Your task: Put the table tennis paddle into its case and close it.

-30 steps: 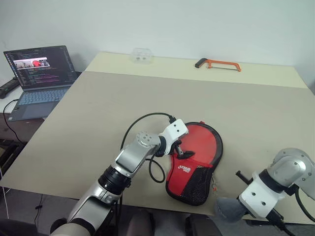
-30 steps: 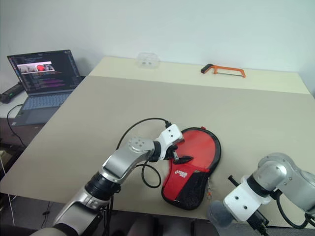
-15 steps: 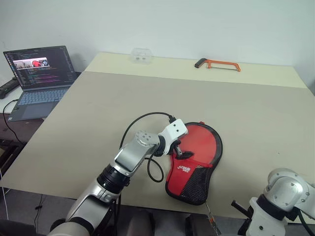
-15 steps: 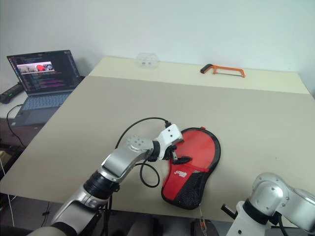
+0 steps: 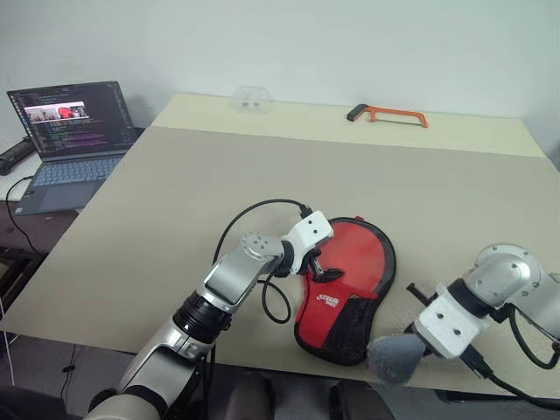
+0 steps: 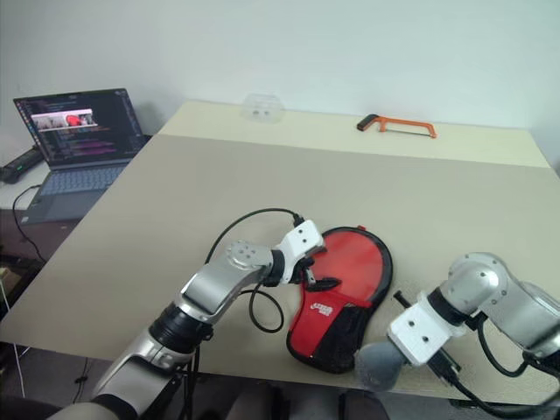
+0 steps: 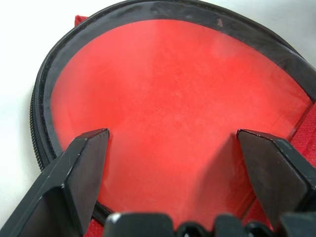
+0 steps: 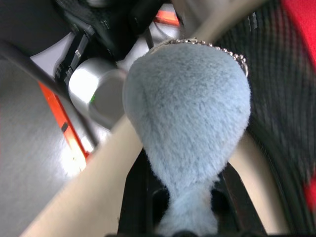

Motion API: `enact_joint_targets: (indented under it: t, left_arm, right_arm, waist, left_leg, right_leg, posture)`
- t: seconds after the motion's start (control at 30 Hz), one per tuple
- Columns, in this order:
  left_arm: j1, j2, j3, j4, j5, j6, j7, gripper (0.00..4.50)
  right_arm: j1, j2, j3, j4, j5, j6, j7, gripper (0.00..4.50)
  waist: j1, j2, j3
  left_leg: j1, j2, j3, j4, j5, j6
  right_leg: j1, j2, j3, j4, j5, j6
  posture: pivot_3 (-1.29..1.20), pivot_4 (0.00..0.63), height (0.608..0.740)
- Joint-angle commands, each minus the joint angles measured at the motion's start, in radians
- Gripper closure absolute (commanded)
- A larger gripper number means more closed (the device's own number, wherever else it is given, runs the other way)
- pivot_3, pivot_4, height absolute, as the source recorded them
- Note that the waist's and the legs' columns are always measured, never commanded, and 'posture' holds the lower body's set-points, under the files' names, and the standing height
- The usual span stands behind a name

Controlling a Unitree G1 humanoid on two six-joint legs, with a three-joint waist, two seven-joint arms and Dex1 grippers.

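Since the earlier frame, the right gripper (image 5: 395, 357) has been brought back up beside the case (image 5: 344, 289), at its 4 o'clock, clenched on a grey-blue fluffy pom-pom (image 8: 190, 133) hung on a bead chain. Left gripper (image 7: 173, 163) is held released, fingers spread over the case's clear panel at tabletop (image 5: 175, 201) centre. Red is seen through that panel; the table tennis paddle cannot be made out.

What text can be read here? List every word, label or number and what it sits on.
White lettering on the red case: too small to read.
Text on the laptop screen: too small to read.
Nothing readable on the hacksaw or the clear box.
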Motion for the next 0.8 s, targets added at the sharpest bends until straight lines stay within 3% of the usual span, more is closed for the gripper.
enact_joint_targets:
  t: [0.03,0.3,0.5,0.6,0.73,0.8]
  left_arm:
    - [0.021,-0.001,0.023,0.015,-0.014,-0.025,-0.017,0.00]
    - [0.019,0.094,0.163,-0.126,-0.137,-0.139,-0.164,0.00]
    - [-0.029,0.267,0.332,-0.236,-0.262,-0.180,-0.314,0.00]
    - [-0.021,0.375,0.461,-0.269,-0.375,-0.129,-0.385,0.00]
    - [0.082,0.614,0.698,-0.260,-0.510,-0.067,-0.531,0.00]
    - [0.114,0.689,0.780,-0.231,-0.550,-0.020,-0.540,0.00]
  right_arm:
    - [-0.012,-0.017,-0.010,0.007,-0.003,0.024,0.068,2.79]
    - [-0.039,-0.093,-0.085,0.134,0.113,0.047,0.070,0.03]
    - [-0.039,-0.139,-0.250,0.325,0.253,0.147,0.070,0.03]
    - [-0.016,-0.133,-0.405,0.374,0.396,0.284,0.041,0.03]
    - [0.158,-0.130,-0.743,0.432,0.499,0.420,-0.013,0.03]
    - [0.271,-0.101,-0.911,0.416,0.520,0.477,-0.019,0.03]
  waist:
    - [0.000,0.000,0.000]
    - [-0.003,0.000,0.002]
    - [-0.005,0.000,0.005]
    - [-0.007,0.000,0.007]
    - [-0.013,0.000,0.008]
    - [-0.012,0.000,0.008]
  left_leg:
    - [0.000,0.000,0.000,0.000,0.000,0.000]
    - [-0.001,0.001,0.001,-0.001,0.000,0.000]
    - [-0.001,0.001,0.001,-0.001,0.000,0.000]
    - [-0.002,0.001,0.002,-0.001,0.000,0.000]
    - [-0.002,0.002,0.001,-0.002,0.000,0.000]
    - [-0.003,0.002,0.001,-0.003,0.000,0.000]
  right_leg:
    - [0.000,0.000,0.000,0.000,0.000,0.000]
    - [-0.002,0.000,0.000,0.001,0.000,0.000]
    - [-0.002,-0.001,0.000,0.000,0.000,0.000]
    - [-0.003,-0.002,0.000,0.000,0.000,0.000]
    - [-0.004,-0.001,-0.001,0.000,-0.001,-0.001]
    - [-0.004,-0.002,-0.002,-0.001,-0.001,-0.001]
  posture:
    - [0.00,0.150,0.740]
    - [0.00,0.150,0.740]
    - [0.00,0.150,0.740]
    - [0.00,0.150,0.740]
    - [0.00,0.150,0.740]
    - [0.00,0.150,0.740]
